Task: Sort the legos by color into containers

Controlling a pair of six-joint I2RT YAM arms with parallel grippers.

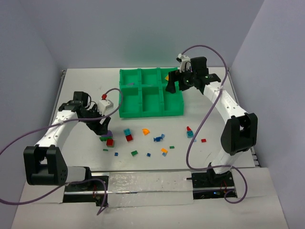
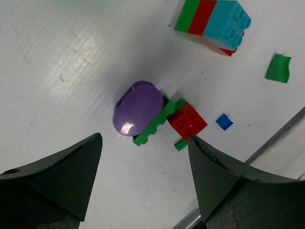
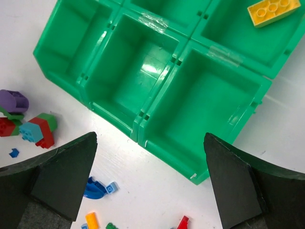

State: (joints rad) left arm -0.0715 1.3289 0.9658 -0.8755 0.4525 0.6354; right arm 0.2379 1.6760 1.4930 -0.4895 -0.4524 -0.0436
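Overhead, the bright green plastic tray of six rectangular compartments (image 1: 151, 113) sits at the far middle of the white table (image 1: 76, 95). The small loose plastic legos (image 1: 146, 131) are scattered in a band on the table between the tray and the arm bases. Only this view shows both arms at once. The left gripper (image 1: 101, 130) hangs low over the left end of the band, and the right gripper (image 1: 172, 83) is over the tray's right-hand column.

The left wrist view resolves what the overhead view leaves as a smudge. A purple rounded piece (image 2: 138, 109) touches a green flat plate (image 2: 153, 126), which in turn touches a red studded brick (image 2: 188, 120). A tiny blue plate (image 2: 224, 121) lies just beside them, and a stack of green, red and light blue bricks (image 2: 212, 24) stands apart. The left gripper's black fingers (image 2: 57, 181) are spread wide on either side of this cluster and hold nothing.

The right wrist view looks into the tray. It shows the glossy green floors of the compartments and strips of clear tape (image 3: 152, 21) across two dividing walls. A yellow studded brick (image 3: 270, 12) lies in one compartment, which the overhead view places at the far right. The right gripper's fingers (image 3: 238, 191) are likewise wide apart, with nothing between them.
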